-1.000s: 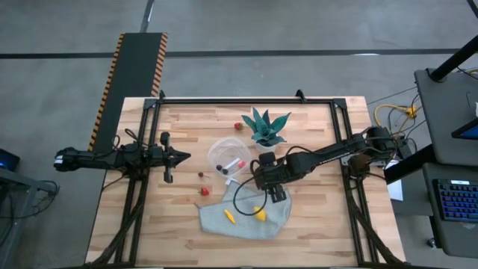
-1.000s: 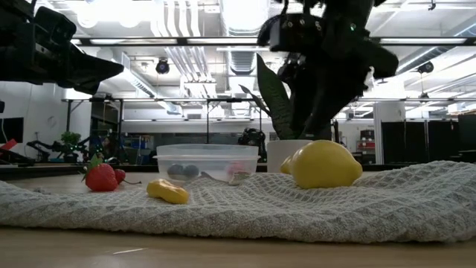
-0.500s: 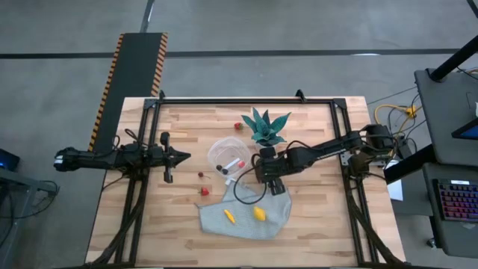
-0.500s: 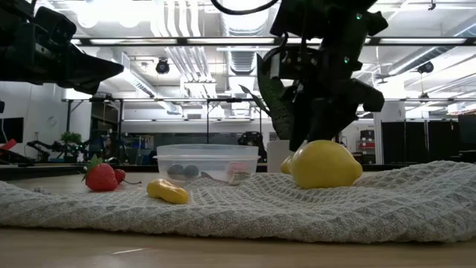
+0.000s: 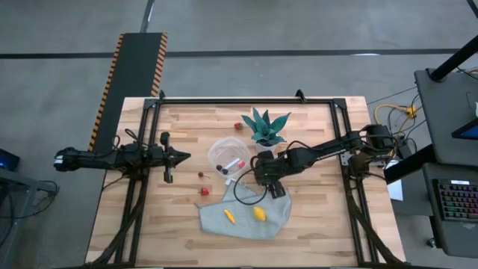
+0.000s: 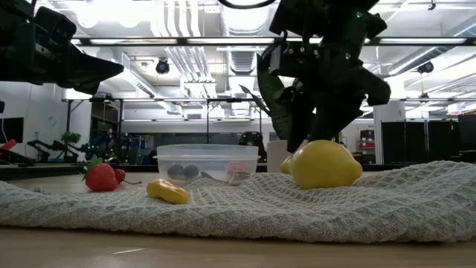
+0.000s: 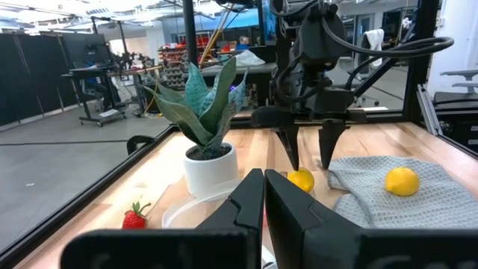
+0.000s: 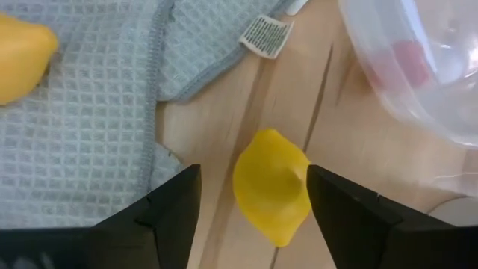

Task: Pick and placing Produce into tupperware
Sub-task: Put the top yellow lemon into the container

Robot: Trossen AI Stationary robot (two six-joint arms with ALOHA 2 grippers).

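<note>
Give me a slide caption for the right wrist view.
Open right gripper poised above a yellow lemon on bare wood, between grey cloth and tupperware.

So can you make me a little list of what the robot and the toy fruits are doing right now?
right gripper: open, fingers either side of a lemon on bare wood
left gripper: shut, waiting at the table's left side
tupperware: clear, beside the lemon, some fruit already inside
grey cloth: two yellow pieces lying on it
strawberries: on the table, outside the tupperware
potted plant: behind the tupperware
</note>
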